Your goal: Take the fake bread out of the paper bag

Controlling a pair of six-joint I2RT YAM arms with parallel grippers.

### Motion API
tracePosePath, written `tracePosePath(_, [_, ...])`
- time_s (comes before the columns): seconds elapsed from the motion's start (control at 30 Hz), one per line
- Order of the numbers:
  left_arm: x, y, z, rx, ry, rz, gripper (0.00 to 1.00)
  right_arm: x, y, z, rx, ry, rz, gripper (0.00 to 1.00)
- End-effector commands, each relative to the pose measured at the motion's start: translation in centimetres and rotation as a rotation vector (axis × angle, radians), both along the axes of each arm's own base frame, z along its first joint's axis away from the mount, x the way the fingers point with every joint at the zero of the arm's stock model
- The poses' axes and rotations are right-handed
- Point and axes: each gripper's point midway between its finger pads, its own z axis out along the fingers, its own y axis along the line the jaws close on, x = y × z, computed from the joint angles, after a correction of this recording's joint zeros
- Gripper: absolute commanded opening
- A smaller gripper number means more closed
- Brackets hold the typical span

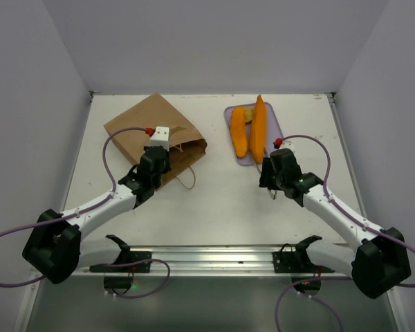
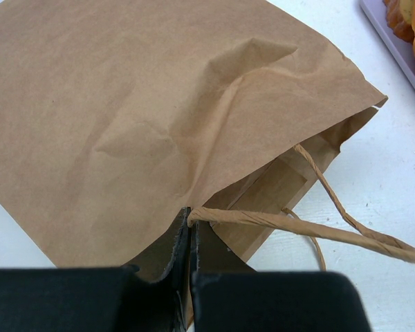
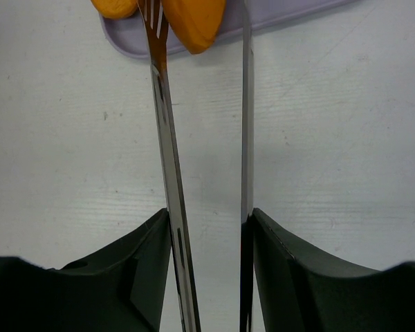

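White table (image 1: 221,200) between pale walls carries everything we see. We find the paper bag (image 1: 135,131) lying flat at the far left, its mouth turned rightward. Our left gripper (image 2: 191,238) is pinched together on the upper lip of that mouth, where a string handle (image 2: 304,225) begins. Right of the bag and well apart from it sits a lavender tray (image 1: 274,124) bearing the fake bread (image 1: 259,128): two long orange pieces with a small one between them. Also right of the bag, our right gripper (image 3: 211,228) is clamped on metal tongs (image 3: 167,159), whose tips reach the bread's near ends.
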Motion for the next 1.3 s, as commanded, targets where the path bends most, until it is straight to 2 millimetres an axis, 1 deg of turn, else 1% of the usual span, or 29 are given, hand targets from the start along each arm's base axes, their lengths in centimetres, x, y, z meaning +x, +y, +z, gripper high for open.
tracePosePath(0.0, [0.5, 0.2, 1.9, -0.036, -0.038, 0.029, 0.00, 1.1, 0.9, 1.2, 0.038, -0.051, -0.002, 0.52])
tracePosePath(0.13, [0.6, 0.3, 1.9, -0.037, -0.039, 0.029, 0.00, 1.2, 0.8, 1.2, 0.036, -0.051, -0.004, 0.54])
tracePosePath(0.3, [0.6, 0.3, 1.9, -0.035, -0.038, 0.028, 0.00, 1.1, 0.8, 1.4, 0.034, -0.053, -0.004, 0.50])
tracePosePath(0.4, [0.6, 0.3, 1.9, -0.034, -0.038, 0.030, 0.00, 1.0, 0.7, 1.7, 0.031, -0.053, -0.006, 0.50])
tracePosePath(0.57, [0.6, 0.3, 2.0, -0.039, -0.042, 0.029, 0.00, 1.0, 0.5, 3.2, 0.035, -0.077, -0.009, 0.50])
tracePosePath(0.73, [0.6, 0.3, 1.9, -0.034, -0.038, 0.030, 0.00, 0.0, 0.1, 3.6, 0.026, -0.047, -0.008, 0.51])
tracePosePath(0.77, [0.6, 0.3, 1.9, -0.035, -0.038, 0.028, 0.00, -0.2, 0.0, 4.1, 0.035, -0.063, -0.007, 0.51])
tracePosePath(1.07, [0.6, 0.3, 1.8, -0.034, -0.039, 0.031, 0.00, -2.1, 0.0, 4.0, 0.068, -0.041, 0.018, 0.51])
tracePosePath(1.27, [0.6, 0.3, 1.8, -0.033, -0.038, 0.031, 0.00, -3.3, 0.8, 5.7, 0.135, -0.053, 0.061, 0.50])
